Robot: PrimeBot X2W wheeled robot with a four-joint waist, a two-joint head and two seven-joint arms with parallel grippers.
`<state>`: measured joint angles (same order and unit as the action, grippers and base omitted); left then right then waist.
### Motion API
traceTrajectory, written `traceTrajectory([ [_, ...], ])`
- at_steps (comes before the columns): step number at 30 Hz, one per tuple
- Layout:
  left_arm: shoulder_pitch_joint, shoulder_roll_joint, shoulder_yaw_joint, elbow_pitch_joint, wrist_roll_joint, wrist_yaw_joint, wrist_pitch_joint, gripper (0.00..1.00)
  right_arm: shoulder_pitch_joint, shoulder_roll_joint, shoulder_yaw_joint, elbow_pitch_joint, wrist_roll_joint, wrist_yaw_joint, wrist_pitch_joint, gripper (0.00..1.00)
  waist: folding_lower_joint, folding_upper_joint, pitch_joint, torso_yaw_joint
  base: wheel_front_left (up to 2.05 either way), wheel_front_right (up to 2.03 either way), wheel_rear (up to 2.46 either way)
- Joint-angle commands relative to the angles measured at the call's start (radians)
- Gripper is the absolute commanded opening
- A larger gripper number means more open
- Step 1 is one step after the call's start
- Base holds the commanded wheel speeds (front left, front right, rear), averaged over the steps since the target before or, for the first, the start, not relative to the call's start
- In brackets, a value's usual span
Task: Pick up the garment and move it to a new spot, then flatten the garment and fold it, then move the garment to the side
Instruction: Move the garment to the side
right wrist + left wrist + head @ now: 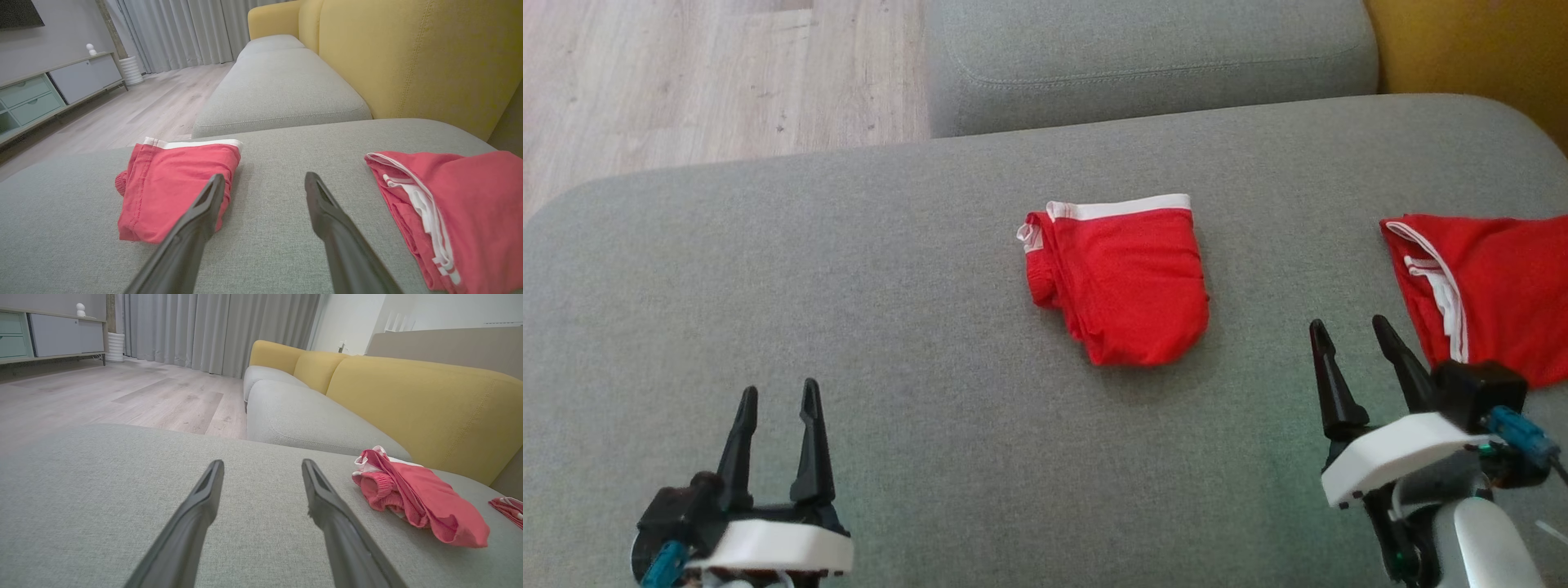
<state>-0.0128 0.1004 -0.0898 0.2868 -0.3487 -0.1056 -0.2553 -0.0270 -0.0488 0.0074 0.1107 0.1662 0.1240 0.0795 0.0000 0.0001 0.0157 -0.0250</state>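
Nearest on the left, the left gripper [780,394] hangs over the grey sofa cushion [890,245], fingers apart and empty. At centre lies the folded red garment [1123,282], its white waistband on the far edge. The right gripper [1347,327], likewise spread and empty, is just beside a second red garment [1503,278].
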Motion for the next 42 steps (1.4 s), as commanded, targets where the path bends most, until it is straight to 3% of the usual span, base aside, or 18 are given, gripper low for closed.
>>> traceTrajectory([
  [1, -0.02, 0.011, 0.041, -0.031, 0.015, 0.0, -0.006, 1.0, -0.025, -0.001, 0.02, -0.039, 0.002, 0.007, 0.001, 1.0, 0.0, -0.0001, 0.0, 0.0, 0.0, 0.0, 0.0],
  [10, -0.031, 0.009, 0.033, -0.038, 0.019, -0.002, -0.006, 1.0, -0.041, -0.001, 0.018, -0.038, 0.051, 0.007, 0.015, 1.0, 0.0, -0.0001, 0.03, 0.013, 0.0, 0.0, 0.0],
  [17, -0.078, 0.002, 0.009, -0.059, 0.029, -0.004, -0.006, 1.0, -0.205, -0.001, 0.032, -0.011, 0.114, 0.007, 0.172, 1.0, 0.0, -0.0001, 0.109, 0.05, 0.0, 0.0, 0.0],
  [27, -0.153, -0.017, -0.051, -0.062, 0.041, -0.011, -0.006, 1.0, -0.457, -0.001, 0.041, 0.298, 0.106, 0.007, 0.327, 1.0, 0.0, -0.0001, 0.19, 0.142, 0.0, 0.0, 0.0],
  [36, -0.161, -0.026, -0.063, -0.049, 0.041, -0.015, -0.006, 1.0, -0.554, -0.001, 0.028, 0.529, 0.111, 0.007, 0.318, 1.0, 0.0, -0.0001, 0.203, 0.167, 0.0, 0.0, 0.0],
  [37, -0.159, -0.026, -0.06, -0.048, 0.041, -0.015, -0.006, 1.0, -0.562, -0.001, 0.04, 0.544, 0.114, 0.007, 0.32, 0.29, 0.0, -0.0001, 0.202, 0.162, 0.0, 0.0, 0.0],
  [38, -0.156, -0.026, -0.055, -0.048, 0.04, -0.014, -0.006, 1.0, -0.57, -0.001, 0.055, 0.554, 0.112, 0.007, 0.321, 0.0, 0.0, -0.0001, 0.201, 0.155, 0.0, 0.0, 0.0],
  [42, -0.151, -0.025, -0.041, -0.049, 0.038, -0.015, -0.006, 1.0, -0.602, -0.011, 0.126, 0.559, 0.113, 0.007, 0.338, 0.0, 0.0, -0.0001, 0.197, 0.112, 0.0, 0.0, 0.0],
])
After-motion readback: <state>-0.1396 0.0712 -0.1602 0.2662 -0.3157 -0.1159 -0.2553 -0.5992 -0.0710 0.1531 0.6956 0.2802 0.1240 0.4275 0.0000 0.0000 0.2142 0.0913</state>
